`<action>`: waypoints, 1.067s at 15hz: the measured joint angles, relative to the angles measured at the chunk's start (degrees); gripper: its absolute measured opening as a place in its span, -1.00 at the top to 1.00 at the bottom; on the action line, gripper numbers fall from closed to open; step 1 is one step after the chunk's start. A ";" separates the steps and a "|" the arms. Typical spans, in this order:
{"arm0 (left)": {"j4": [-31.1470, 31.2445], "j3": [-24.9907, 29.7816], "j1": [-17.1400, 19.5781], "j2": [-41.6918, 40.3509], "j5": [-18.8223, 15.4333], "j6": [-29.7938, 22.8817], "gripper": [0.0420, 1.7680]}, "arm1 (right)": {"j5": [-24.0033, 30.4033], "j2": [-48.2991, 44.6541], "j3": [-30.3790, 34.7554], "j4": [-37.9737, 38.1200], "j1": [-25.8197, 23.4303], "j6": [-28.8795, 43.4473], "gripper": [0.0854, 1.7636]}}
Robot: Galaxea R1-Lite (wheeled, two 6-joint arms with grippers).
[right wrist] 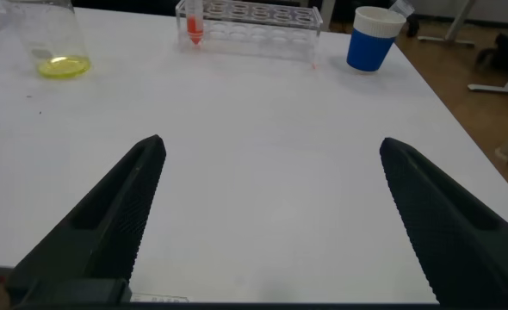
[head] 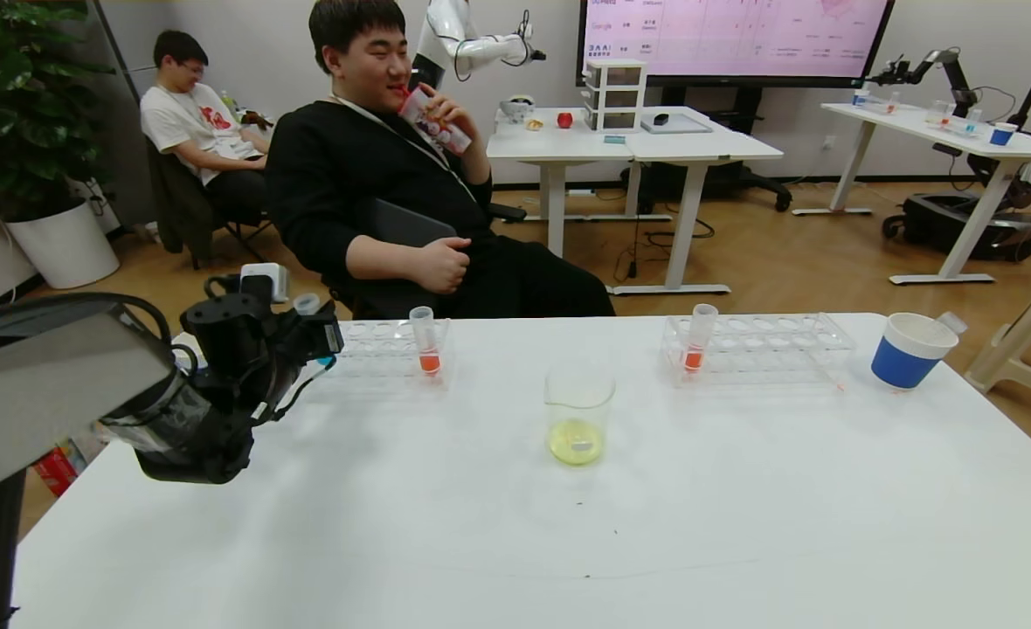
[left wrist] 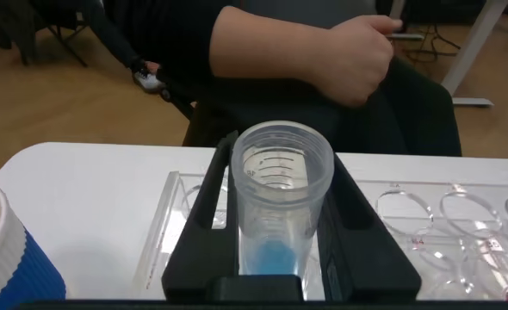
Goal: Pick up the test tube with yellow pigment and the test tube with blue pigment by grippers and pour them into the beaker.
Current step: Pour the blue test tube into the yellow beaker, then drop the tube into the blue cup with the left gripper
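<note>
Nearest the head camera, the left gripper [head: 310, 336] is raised over the table's left side, its black fingers [left wrist: 204, 226] clamped on either side of the test tube with blue pigment [left wrist: 281, 207]; the tube stands upright between them, open mouth up, with blue liquid at its bottom, just in front of the left clear tube rack [head: 384, 349]. An orange-red tube [head: 426, 342] stands in that rack's right end. The beaker [head: 578, 411] sits upright near the middle of the white table [head: 515, 524], well apart from the left gripper, with a shallow pool of yellow liquid in its base. Behind and to its right lies a second clear rack [head: 760, 345] holding another orange-red tube [head: 697, 339] at its left end, and farther right a blue-and-white paper cup [head: 909, 351] with a tube leaning inside. The right gripper [right wrist: 271, 215] hangs low over the table's right part, fingers spread wide and holding nothing.
</note>
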 joint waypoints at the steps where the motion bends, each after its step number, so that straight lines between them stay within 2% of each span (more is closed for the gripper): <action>1: 2.62 -0.62 0.00 -1.32 0.05 0.06 0.45 | 0.00 0.00 0.00 0.00 0.00 0.00 -0.97; 4: 13.26 -4.51 0.06 -5.46 -0.52 0.06 0.45 | -0.01 0.00 0.00 0.00 0.00 0.00 -0.97; 7: 25.30 -10.86 -0.74 -9.92 -1.38 0.12 0.45 | 0.00 0.00 0.00 0.02 0.00 0.00 -0.97; 12: 40.96 -23.76 -5.16 -14.60 -5.33 0.62 0.45 | 0.00 0.00 0.00 0.02 0.00 0.00 -0.97; 14: 47.02 -29.51 -7.96 -14.60 -6.77 2.17 0.45 | 0.00 0.00 0.00 0.00 0.00 0.00 -0.97; 16: 48.96 -33.65 -10.95 -13.18 -9.78 5.49 0.45 | 0.00 0.00 0.00 0.02 0.00 0.02 -0.97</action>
